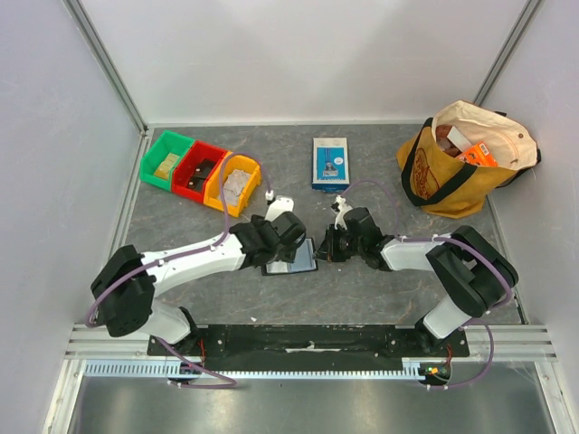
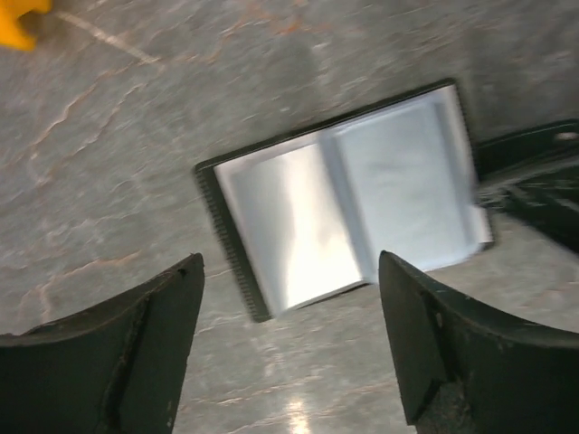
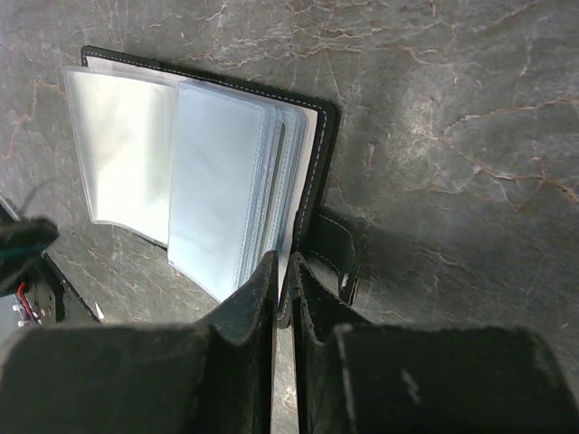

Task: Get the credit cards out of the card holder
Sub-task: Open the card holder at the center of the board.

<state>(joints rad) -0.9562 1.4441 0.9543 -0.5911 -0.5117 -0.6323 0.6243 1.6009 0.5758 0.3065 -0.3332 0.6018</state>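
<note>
The card holder (image 1: 291,258) lies open on the grey table between the two arms, its black rim round clear bluish-grey pockets. It also shows in the left wrist view (image 2: 348,194) and the right wrist view (image 3: 217,172). No credit cards show in any view; the pockets look glossy and blank. My left gripper (image 2: 289,334) is open and empty, hovering above the holder's near edge (image 1: 282,231). My right gripper (image 3: 285,267) is shut on the holder's right cover edge, beside its strap tab (image 3: 335,253), and sits at the holder's right side (image 1: 327,246).
Green (image 1: 166,160), red (image 1: 199,170) and yellow (image 1: 233,184) bins stand at the back left. A blue-and-white box (image 1: 330,164) stands at the back middle. A yellow tote bag (image 1: 461,158) with items sits at the back right. Walls enclose the table.
</note>
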